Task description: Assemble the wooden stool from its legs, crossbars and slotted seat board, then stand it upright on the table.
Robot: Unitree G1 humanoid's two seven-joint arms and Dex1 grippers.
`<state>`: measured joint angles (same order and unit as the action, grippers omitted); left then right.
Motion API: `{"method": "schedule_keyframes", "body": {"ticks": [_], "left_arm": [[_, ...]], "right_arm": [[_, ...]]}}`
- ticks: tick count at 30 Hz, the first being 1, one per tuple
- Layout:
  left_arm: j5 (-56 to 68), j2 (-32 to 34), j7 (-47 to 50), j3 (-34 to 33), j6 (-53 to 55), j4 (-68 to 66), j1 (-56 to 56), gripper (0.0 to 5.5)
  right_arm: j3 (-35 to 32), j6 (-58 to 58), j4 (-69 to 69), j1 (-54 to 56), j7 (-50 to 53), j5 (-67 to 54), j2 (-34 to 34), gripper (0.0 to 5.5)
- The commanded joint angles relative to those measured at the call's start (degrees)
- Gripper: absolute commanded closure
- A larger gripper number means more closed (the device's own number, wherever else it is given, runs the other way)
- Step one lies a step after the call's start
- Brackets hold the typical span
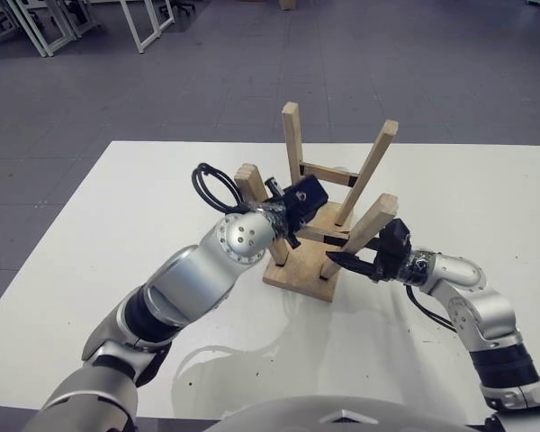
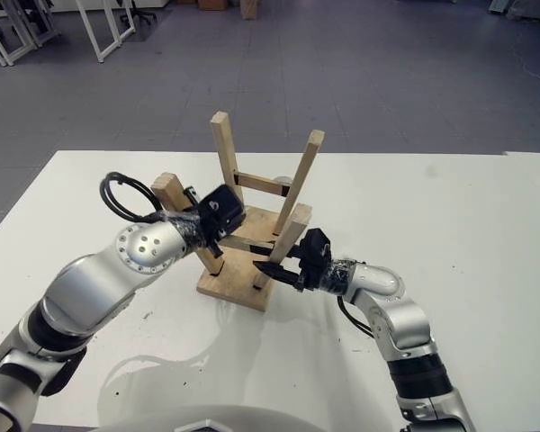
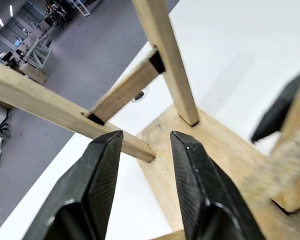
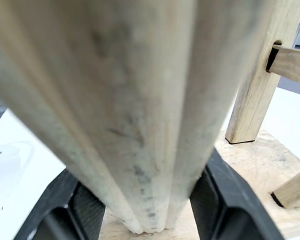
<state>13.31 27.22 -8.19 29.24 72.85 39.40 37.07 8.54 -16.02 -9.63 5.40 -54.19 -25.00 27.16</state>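
The stool (image 1: 301, 268) stands upside down on the table (image 1: 117, 225). The right gripper (image 1: 340, 261) clamps its near right leg (image 1: 371, 227), while the left gripper (image 3: 146, 136) has its fingers apart.

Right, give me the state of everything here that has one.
Stool, upside down, legs pointing up.
Seat board, flat on the table.
Far crossbar, slotted into both legs.
Left end effector, open, empty.
Right end effector, shut on the near right leg.
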Motion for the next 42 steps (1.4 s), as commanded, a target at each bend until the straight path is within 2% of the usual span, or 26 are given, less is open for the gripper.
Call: {"method": "schedule_keyframes", "body": {"ticks": [1, 7, 13, 17, 20, 23, 25, 27, 30, 33, 36, 38, 40, 42], "left_arm": [[-0.3, -1.39, -0.97, -2.11, 3.18, 2.15, 3.83, 3.73], [-0.72, -0.86, -1.6, -1.35, 4.24, 3.08, 3.98, 3.73], [-4.95, -1.15, 1.16, -0.78, 2.13, 3.7, 5.92, 3.73], [-1.85, 5.87, -2.99, 17.42, 7.7, 0.75, -7.45, 3.73], [-5.21, 6.98, -2.74, 22.9, 5.11, -7.67, -11.85, 3.73], [-7.23, 6.9, -3.84, 23.18, 3.08, -8.9, -11.93, 3.73], [-7.84, 3.93, -3.45, 19.22, 1.19, -7.06, -11.84, 3.73], [-6.8, -1.16, -3.35, 12.48, 1.68, -4.02, -10.71, 3.73], [-4.13, -9.9, -4.76, -1.31, 4.65, 0.13, -5.76, 3.73], [-0.78, -20.39, -5.78, -18.89, 10.57, 2.05, 3.58, 3.73], [0.34, -24.08, -5.55, -33.43, 13.42, 1.69, 14.19, 3.73], [-0.58, -21.24, -5.1, -42.08, 16.18, 0.3, 22.54, 3.73], [-1.28, -10.28, -6.33, -48.42, 18.09, -3.3, 28.1, 3.73], [-3.7, -3.09, -5.21, -50.44, 12.0, -8.64, 21.03, 3.73]], "right_arm": [[1.23, 3.13, 1.82, -4.91, -2.56, 0.95, 0.41, 3.48], [-0.37, 10.74, 6.57, -3.87, -3.99, 0.54, -1.34, 3.48], [-0.01, 11.62, 7.67, -3.57, -4.37, 0.63, -1.02, 3.48], [0.12, 11.01, 7.37, -3.36, -4.2, 0.72, -0.59, 3.48], [-0.01, 10.4, 8.05, -2.47, -3.99, 1.11, -0.28, 3.48], [0.2, 9.73, 8.45, -1.79, -3.54, 1.8, -0.08, 3.48], [1.87, 8.64, 8.67, -1.68, -2.93, 4.13, 0.65, 3.48], [6.55, 5.14, 10.17, -1.06, -2.35, 10.6, 3.8, 3.48], [13.95, -2.44, 12.37, -1.16, -1.07, 18.83, 10.07, 3.48], [15.54, -4.46, 13.39, -0.84, 3.07, 19.54, 11.05, 3.48], [16.25, -3.98, 14.27, 1.22, 5.07, 18.75, 10.96, 3.48], [16.9, -2.21, 14.91, 2.4, 4.64, 18.55, 11.79, 3.48], [17.45, -1.09, 14.75, 3.08, 3.94, 18.32, 13.09, 3.48], [17.89, 0.36, 14.34, 3.93, 3.9, 18.6, 13.86, 3.48]]}}
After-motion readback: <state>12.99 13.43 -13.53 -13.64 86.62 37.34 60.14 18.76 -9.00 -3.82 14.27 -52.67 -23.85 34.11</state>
